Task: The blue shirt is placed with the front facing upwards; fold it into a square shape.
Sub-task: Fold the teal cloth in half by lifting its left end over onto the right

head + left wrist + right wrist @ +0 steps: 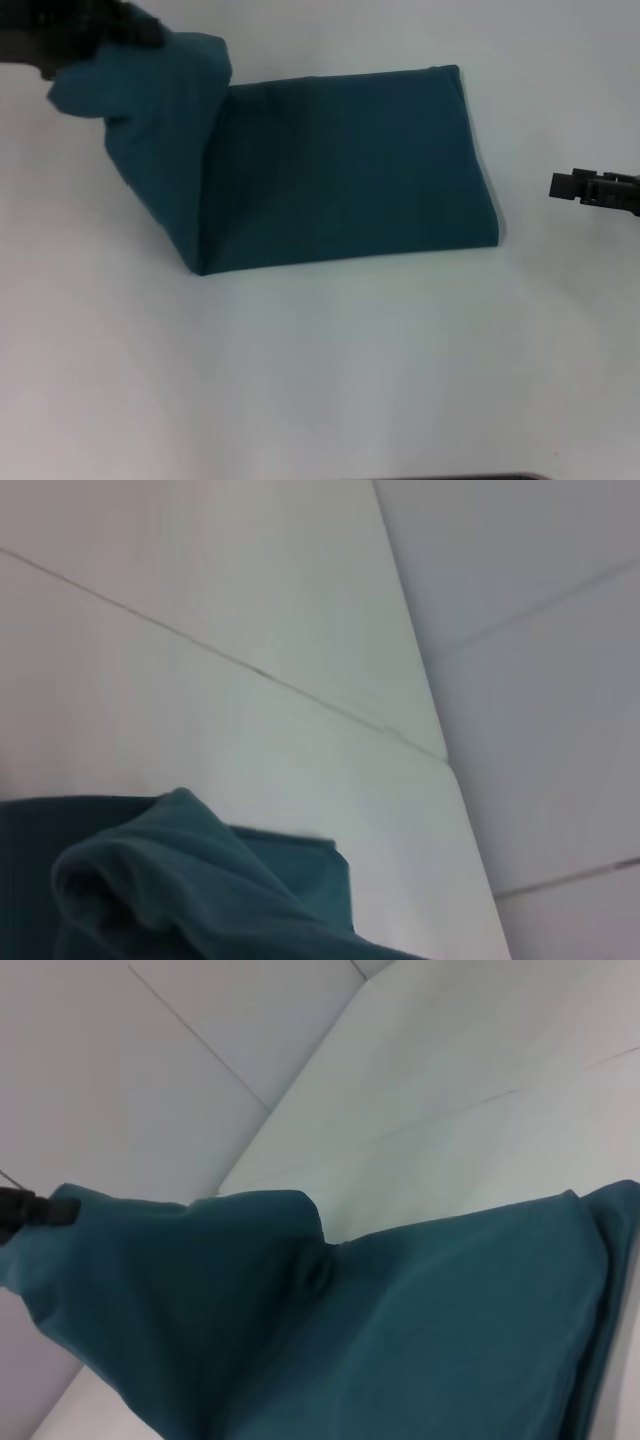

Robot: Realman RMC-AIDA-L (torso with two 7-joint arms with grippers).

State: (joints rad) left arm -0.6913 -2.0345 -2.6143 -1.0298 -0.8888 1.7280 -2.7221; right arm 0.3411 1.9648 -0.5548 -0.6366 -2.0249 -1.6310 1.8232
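The left gripper [110, 35] grips the shirt [340, 170] by its left end, lifted far-left. The right gripper [560, 186] hangs right, apart — its opening can't be told.

Lab-like: plain white table [320, 380], seamed white panels [250, 630].

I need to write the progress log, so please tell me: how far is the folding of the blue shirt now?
Done: the blue shirt already lies as a folded rectangular band on the white table; no print shows. In hand: the left hand lifts the shirt's left end off the table, apparently to fold it over. The right hand is apart from the cloth, at its right. Left: laying that end down to make a square.
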